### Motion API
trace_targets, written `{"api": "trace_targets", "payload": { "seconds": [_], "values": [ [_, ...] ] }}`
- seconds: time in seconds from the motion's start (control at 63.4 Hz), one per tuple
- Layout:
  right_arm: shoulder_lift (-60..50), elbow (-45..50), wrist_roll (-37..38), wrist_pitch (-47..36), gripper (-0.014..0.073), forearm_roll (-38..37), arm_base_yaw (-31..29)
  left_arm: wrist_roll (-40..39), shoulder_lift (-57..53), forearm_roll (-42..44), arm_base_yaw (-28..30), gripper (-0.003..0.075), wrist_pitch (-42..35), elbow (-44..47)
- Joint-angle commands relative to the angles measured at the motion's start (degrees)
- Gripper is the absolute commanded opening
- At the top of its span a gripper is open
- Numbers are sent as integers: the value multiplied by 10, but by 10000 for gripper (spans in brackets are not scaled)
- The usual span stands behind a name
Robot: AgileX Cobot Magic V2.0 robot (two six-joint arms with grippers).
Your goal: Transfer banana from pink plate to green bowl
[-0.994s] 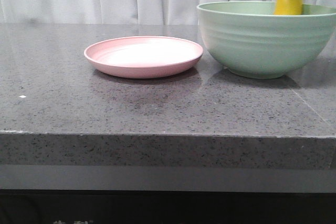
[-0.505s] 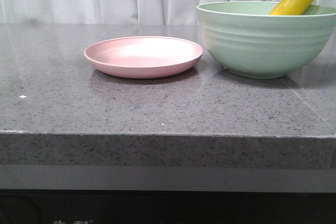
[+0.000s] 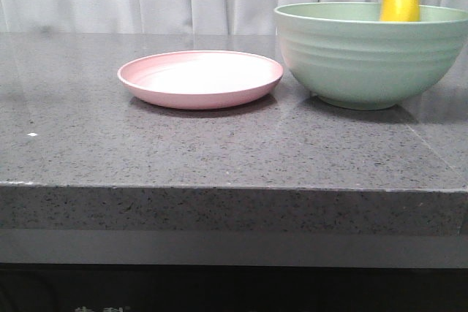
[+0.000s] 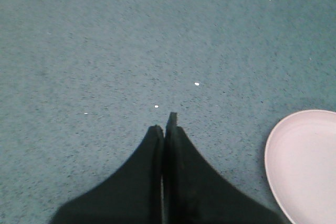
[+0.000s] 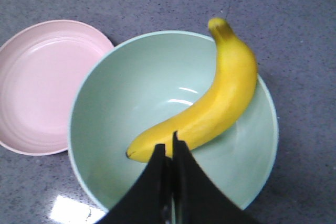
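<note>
White curtains hang behind a speckled grey stone bench (image 3: 219, 151). Over bare bench, the left gripper (image 4: 164, 121) has its fingers pressed together, holding nothing. The right gripper (image 5: 169, 150) is likewise closed and empty above the green bowl (image 3: 365, 56) at the right edge. The banana (image 5: 210, 106) leans inside against the bowl's rim; the pink plate (image 3: 199, 78) sits just beside it.

Yellow banana (image 5: 220, 95), mint-green bowl (image 5: 131, 93), pastel pink plate (image 5: 37, 87), speckled grey table (image 3: 219, 151)
</note>
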Motion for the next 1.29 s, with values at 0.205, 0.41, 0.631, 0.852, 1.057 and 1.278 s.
{"api": "trace_targets", "payload": {
  "seconds": [0.205, 0.41, 0.631, 0.852, 1.057, 1.278],
  "values": [
    [-232, 274, -20, -284, -68, 45, -1, -5, -285, 0, 31, -18, -253, 306],
    [-383, 459, -26, -415, -68, 29, -1, -5, -478, 0, 31, -18, -291, 487],
    [-511, 581, -31, -451, -68, -17, -1, -5, -650, -22, 31, -18, -289, 611],
    [-556, 617, -31, -483, -68, -26, -1, -5, -721, -24, 31, -18, -290, 635],
    [-556, 617, -31, -483, -68, -26, -1, -5, -721, -24, 31, -18, -290, 635],
    [-556, 617, -31, -483, -68, -26, -1, -5, -721, -24, 31, -18, -290, 635]
  ]
}}
